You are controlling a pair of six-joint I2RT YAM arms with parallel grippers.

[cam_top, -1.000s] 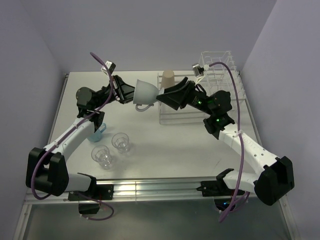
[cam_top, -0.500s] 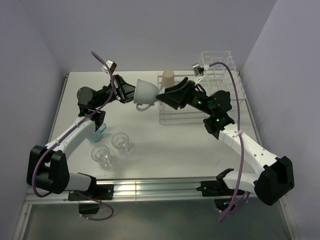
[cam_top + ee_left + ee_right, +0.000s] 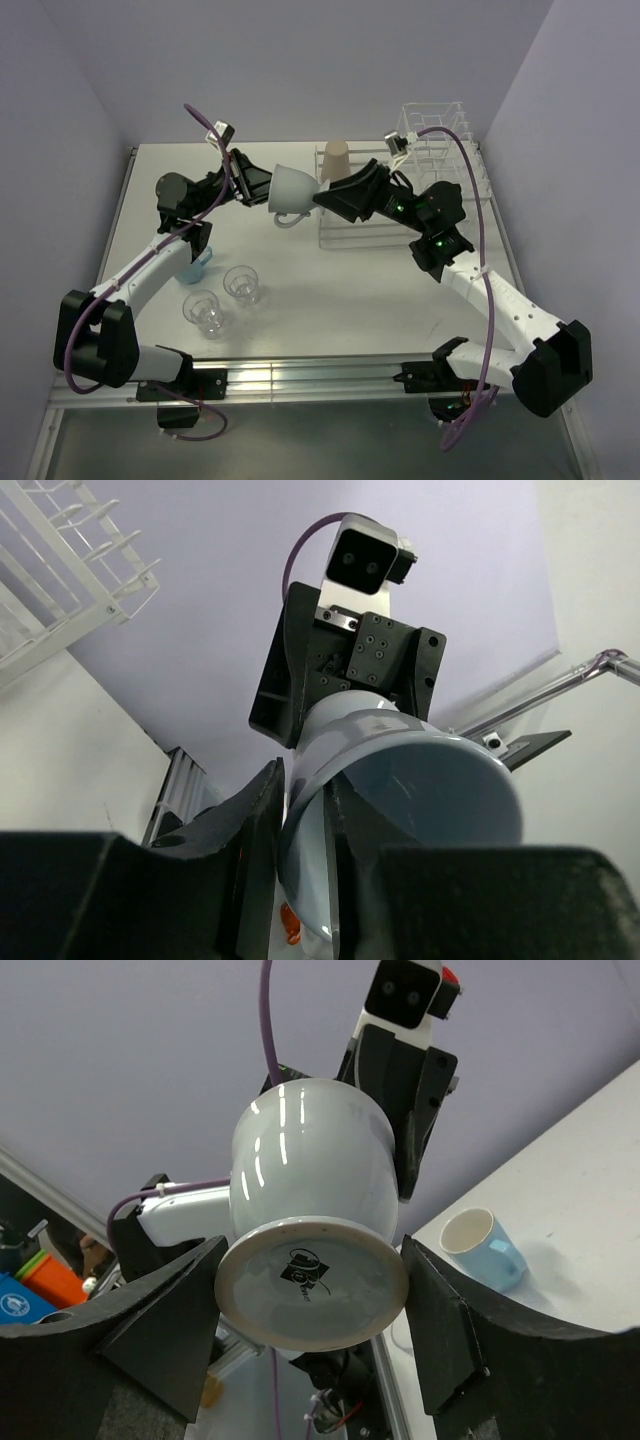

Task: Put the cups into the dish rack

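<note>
Mug [image 3: 290, 185], base gripped in right claw

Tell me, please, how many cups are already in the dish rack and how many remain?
One looks done: the tan paper cup stands in the dish rack. In hand: the mug hangs in the air, the left gripper opening around its rim, the right gripper gripping its base. Left on the table: two clear tumblers and the small blue cup.
</note>
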